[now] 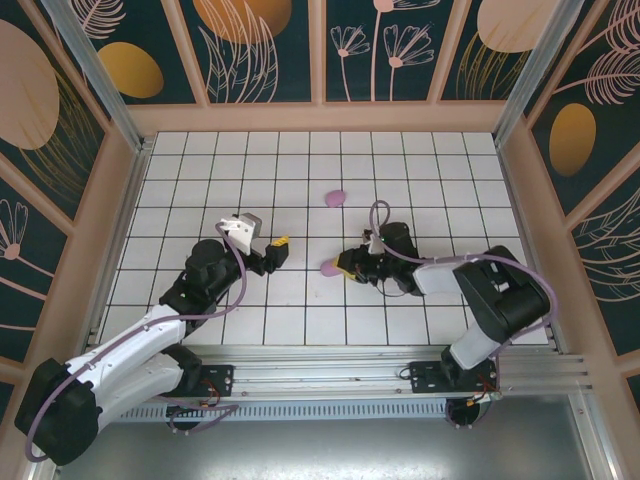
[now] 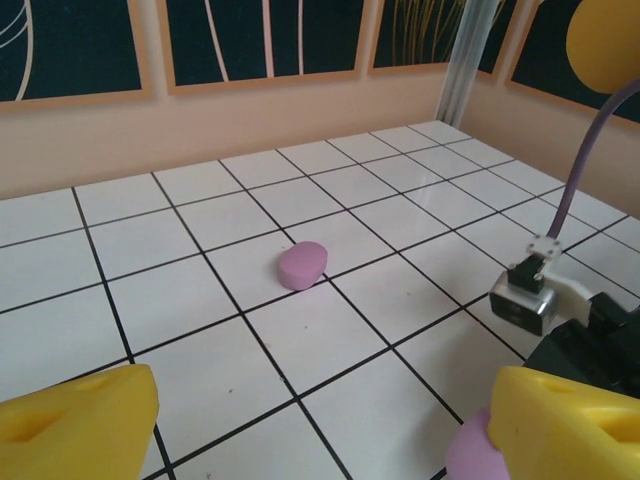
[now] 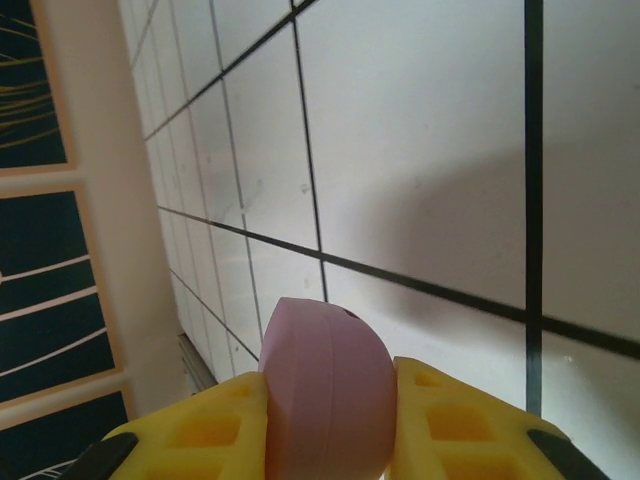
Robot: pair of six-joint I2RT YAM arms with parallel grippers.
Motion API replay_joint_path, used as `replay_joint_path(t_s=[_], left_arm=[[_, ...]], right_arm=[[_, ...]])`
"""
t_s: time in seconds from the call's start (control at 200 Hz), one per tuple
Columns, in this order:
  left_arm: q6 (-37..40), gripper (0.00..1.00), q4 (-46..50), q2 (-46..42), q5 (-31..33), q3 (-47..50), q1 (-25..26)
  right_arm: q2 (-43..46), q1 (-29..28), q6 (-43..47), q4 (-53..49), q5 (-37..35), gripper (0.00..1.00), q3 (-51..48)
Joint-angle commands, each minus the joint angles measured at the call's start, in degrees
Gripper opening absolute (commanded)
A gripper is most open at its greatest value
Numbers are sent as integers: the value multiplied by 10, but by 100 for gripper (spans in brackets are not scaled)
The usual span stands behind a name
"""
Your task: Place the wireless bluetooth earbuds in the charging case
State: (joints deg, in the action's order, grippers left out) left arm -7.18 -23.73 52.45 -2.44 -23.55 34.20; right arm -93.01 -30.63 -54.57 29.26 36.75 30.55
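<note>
Two hands: left hand (image 2: 325, 415) open; right hand (image 3: 330, 385) clamped on held case (image 3: 320, 340).
Held case: rounded end points forward out of the hand.
Loose case (image 2: 303, 265): ahead of left hand, long axis forward-right.

R pincer (image 3: 331, 405) | clamps lilac case (image 3: 322, 365) | abv tiled floor (image 3: 420, 150)

Loose charging case (image 1: 336, 197) beyond right claw (image 1: 344, 266)

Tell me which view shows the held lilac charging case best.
Right wrist view: the lilac charging case sits close up between the yellow fingers. Top external view gives a tiny speck; left wrist view, a partial edge.
</note>
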Motion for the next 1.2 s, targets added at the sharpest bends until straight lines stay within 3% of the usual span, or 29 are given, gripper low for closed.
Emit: replay_joint_path(t_s=[0.0, 0.33, 0.415, 0.52, 0.861, 0.941, 1.011, 1.191], left_arm=[[-14, 85, -3, -4, 15, 11, -1], [-17, 85, 3, -23, 24, 30, -1], [-15, 85, 6, -30, 35, 36, -1], [-11, 85, 11, -34, 53, 38, -2], [16, 92, 25, -10, 111, -6, -11], [15, 97, 29, -5, 130, -16, -38], [-3, 98, 26, 0, 109, -22, -89], [-42, 99, -7, 60, 78, -34, -216]], right_arm=[[-29, -16, 35, -30, -31, 22, 66], [-101, -33, 81, -103, -76, 28, 145], [-99, -39, 101, -128, -86, 38, 151], [-76, -49, 127, -176, -119, 53, 159], [90, -36, 221, -341, -275, 66, 202], [143, -23, 256, -374, -336, 69, 212], [190, -11, 284, -385, -399, 72, 209], [285, 75, 350, -316, -515, 93, 145]])
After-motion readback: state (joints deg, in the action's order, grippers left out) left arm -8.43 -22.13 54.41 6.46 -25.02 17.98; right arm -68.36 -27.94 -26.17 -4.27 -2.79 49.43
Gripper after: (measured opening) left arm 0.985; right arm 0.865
